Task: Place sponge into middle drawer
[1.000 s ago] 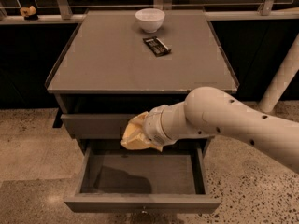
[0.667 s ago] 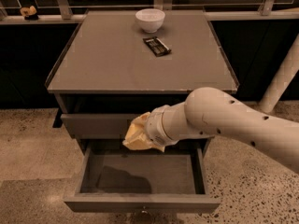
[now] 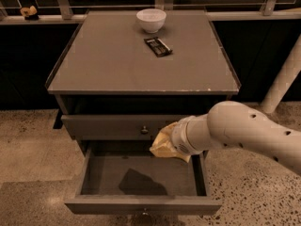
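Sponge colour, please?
Pale yellow sponge, camera view, held by the gripper over the open middle drawer.

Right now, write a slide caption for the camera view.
Claw holds the sponge over the open middle drawer; bowl and snack bar on the cabinet top.

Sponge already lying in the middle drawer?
No, the sponge is held up in the gripper at the arm's end, above the right rear of the open middle drawer.

A white bowl sits at twelve o'clock on the cabinet top, a dark snack bar at its five o'clock. Perhaps a small toy at ten o'clock, on the ledge.
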Controlling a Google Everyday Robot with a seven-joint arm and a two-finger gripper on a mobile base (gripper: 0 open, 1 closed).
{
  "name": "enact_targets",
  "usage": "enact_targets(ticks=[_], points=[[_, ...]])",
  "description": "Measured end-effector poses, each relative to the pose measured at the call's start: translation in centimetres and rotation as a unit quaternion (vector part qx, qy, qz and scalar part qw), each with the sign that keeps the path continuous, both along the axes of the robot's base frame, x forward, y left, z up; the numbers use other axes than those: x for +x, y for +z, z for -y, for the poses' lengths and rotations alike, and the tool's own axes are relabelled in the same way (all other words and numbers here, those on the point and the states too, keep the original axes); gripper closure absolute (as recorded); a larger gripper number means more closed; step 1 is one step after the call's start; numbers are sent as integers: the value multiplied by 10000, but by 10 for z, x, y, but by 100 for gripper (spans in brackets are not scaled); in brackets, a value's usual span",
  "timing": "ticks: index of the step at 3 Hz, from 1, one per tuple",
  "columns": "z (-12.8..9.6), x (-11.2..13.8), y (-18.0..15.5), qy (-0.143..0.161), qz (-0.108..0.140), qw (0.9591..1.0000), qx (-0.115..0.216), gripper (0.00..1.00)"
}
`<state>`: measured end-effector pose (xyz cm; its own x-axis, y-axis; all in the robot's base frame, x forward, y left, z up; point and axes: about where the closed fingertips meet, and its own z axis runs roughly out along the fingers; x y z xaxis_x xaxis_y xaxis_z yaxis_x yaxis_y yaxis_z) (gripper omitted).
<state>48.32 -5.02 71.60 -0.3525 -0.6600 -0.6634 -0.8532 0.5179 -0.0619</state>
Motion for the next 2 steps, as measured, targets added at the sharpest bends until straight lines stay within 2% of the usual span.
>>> enact_targets(ticks=[1, 2], points=[[-1, 0, 0, 2, -1, 10000, 3, 100], [-23, 2, -20, -29, -216, 9996, 182, 100]])
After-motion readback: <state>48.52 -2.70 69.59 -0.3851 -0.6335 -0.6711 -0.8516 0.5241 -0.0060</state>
